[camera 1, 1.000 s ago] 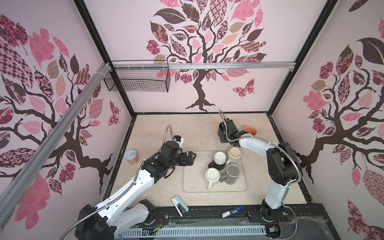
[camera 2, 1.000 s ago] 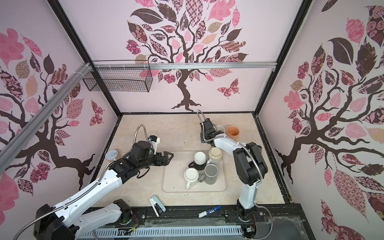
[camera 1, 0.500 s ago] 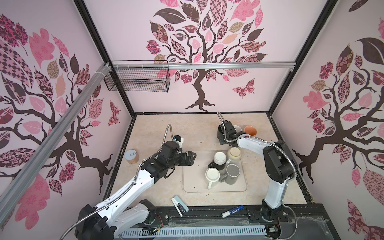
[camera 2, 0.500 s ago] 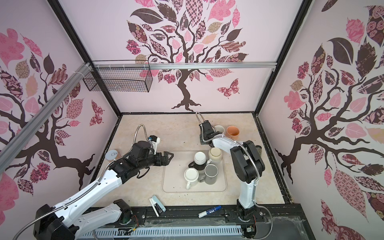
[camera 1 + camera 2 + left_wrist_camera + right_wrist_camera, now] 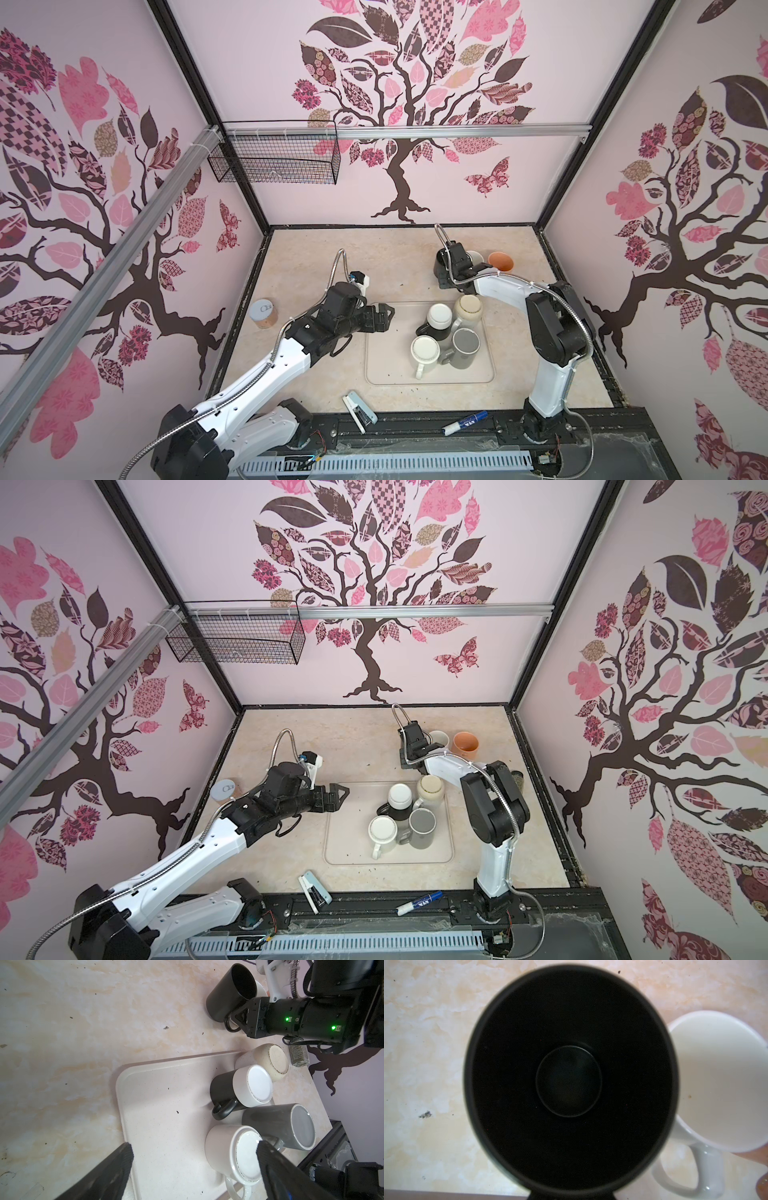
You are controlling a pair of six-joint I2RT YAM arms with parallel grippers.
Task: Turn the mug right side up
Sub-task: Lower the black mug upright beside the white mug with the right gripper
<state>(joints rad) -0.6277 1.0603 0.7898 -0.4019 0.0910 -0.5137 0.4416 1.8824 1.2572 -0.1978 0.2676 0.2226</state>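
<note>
A black mug [image 5: 440,261] [image 5: 230,993] is mouth up at the back of the table, leaning a little. My right gripper [image 5: 236,1021] [image 5: 451,277] is shut on its handle. The right wrist view looks straight down into the black mug [image 5: 569,1080]. Whether its base touches the table I cannot tell. My left gripper [image 5: 386,318] [image 5: 341,796] [image 5: 193,1147] hangs open over the left edge of the tray [image 5: 386,370] and holds nothing. On the tray stand upside down a white mug [image 5: 424,349] [image 5: 232,1153], a grey mug [image 5: 466,343], a black-and-white mug [image 5: 439,316] and a beige mug [image 5: 468,307].
An upright white mug [image 5: 476,258] [image 5: 720,1084] and an orange cup [image 5: 500,261] stand just right of the black mug. A stapler [image 5: 359,411] and a marker [image 5: 463,423] lie at the front edge. A small canister [image 5: 263,312] sits at the left wall, below a wire basket [image 5: 274,156].
The right arm's elbow has swung slightly to the left while the black mug stays at the back. The left arm has not moved.
</note>
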